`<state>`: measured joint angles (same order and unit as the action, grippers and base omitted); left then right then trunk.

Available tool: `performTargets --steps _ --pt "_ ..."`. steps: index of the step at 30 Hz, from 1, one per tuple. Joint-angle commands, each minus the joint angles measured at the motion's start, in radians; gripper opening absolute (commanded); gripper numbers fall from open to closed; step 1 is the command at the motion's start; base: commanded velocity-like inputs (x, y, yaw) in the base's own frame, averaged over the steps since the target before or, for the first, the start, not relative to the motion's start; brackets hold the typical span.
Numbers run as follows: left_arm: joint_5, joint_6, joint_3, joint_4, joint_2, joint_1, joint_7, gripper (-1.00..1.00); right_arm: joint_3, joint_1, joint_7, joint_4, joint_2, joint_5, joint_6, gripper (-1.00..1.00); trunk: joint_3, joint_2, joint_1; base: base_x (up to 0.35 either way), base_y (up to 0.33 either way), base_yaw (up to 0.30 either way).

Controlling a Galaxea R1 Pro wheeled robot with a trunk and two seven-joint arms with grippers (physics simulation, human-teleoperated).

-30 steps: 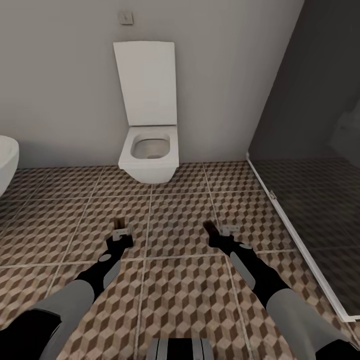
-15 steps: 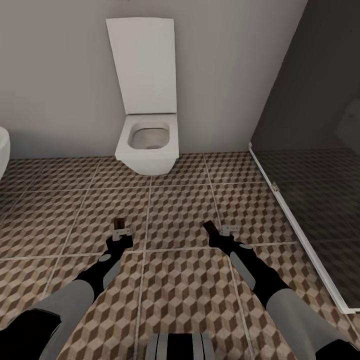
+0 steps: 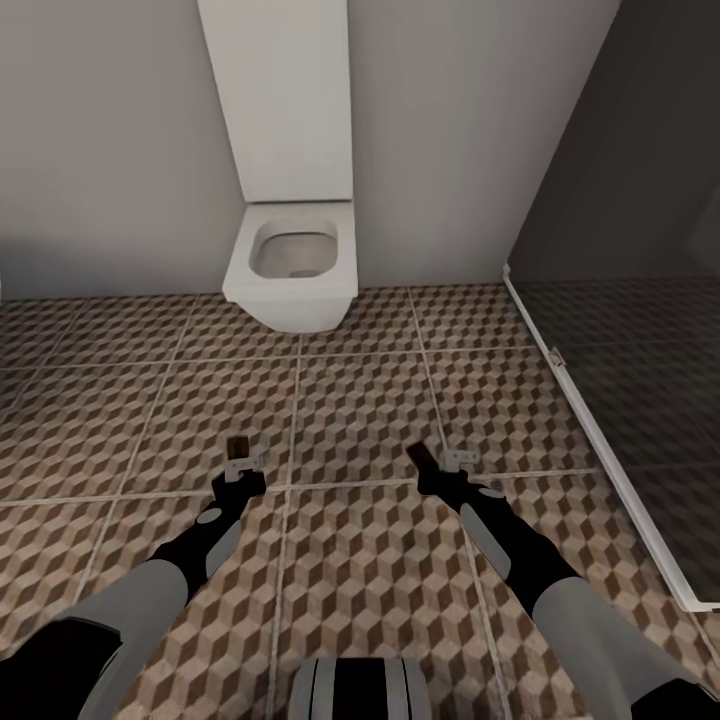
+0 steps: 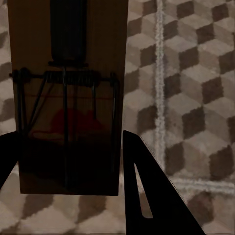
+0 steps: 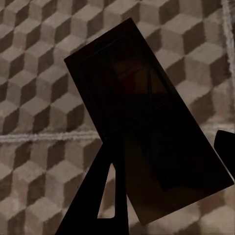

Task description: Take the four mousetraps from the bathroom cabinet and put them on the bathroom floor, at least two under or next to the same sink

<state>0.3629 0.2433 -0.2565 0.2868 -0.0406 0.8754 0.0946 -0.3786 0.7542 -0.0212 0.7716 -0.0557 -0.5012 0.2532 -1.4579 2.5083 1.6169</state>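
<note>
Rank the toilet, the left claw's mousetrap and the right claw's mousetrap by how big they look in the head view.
1. Toilet, by far the largest.
2-3. The mousetrap in the left claw and the mousetrap in the right claw: both show as small dark slivers, too alike to rank.

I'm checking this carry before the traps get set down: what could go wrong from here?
1. The sink is out of sight; ahead stands the toilet. Dropped here, the traps may miss the sink condition.
2. The left gripper holds its mousetrap by one end, so it could slip.
3. The right gripper holds its mousetrap skewed; it could twist free onto the bathroom floor.
</note>
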Motion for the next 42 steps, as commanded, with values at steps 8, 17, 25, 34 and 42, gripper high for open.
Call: performTargets --steps 8,17,25,34,42 --pt "0.001 0.003 -0.009 0.000 -0.002 0.001 0.010 -1.00 -0.004 0.001 -0.003 0.001 -0.002 -0.005 0.003 -1.00 -0.024 0.002 0.002 0.000 0.000 0.000" --pt "0.001 0.002 -0.010 -0.002 -0.002 0.001 0.010 -1.00 -0.005 0.001 -0.002 0.002 -0.007 -0.005 0.003 -1.00 -0.024 0.002 0.002 0.000 0.000 0.000" --pt "0.001 0.001 -0.010 -0.002 -0.002 0.001 0.010 -1.00 -0.005 0.001 -0.002 0.001 -0.007 -0.005 0.002 -1.00 -0.024 0.002 0.002 0.182 0.121 0.000" --pt "0.001 -0.045 -0.010 0.001 -0.002 0.001 0.010 -1.00 -0.006 0.001 -0.002 -0.003 -0.007 -0.005 0.000 -1.00 -0.024 0.002 0.002 0.263 0.199 0.000" --pt "0.001 -0.056 -0.010 0.001 -0.001 0.001 0.010 -1.00 -0.008 0.001 0.001 -0.029 -0.006 -0.003 -0.048 -1.00 -0.024 0.002 0.002 0.276 0.182 0.000"
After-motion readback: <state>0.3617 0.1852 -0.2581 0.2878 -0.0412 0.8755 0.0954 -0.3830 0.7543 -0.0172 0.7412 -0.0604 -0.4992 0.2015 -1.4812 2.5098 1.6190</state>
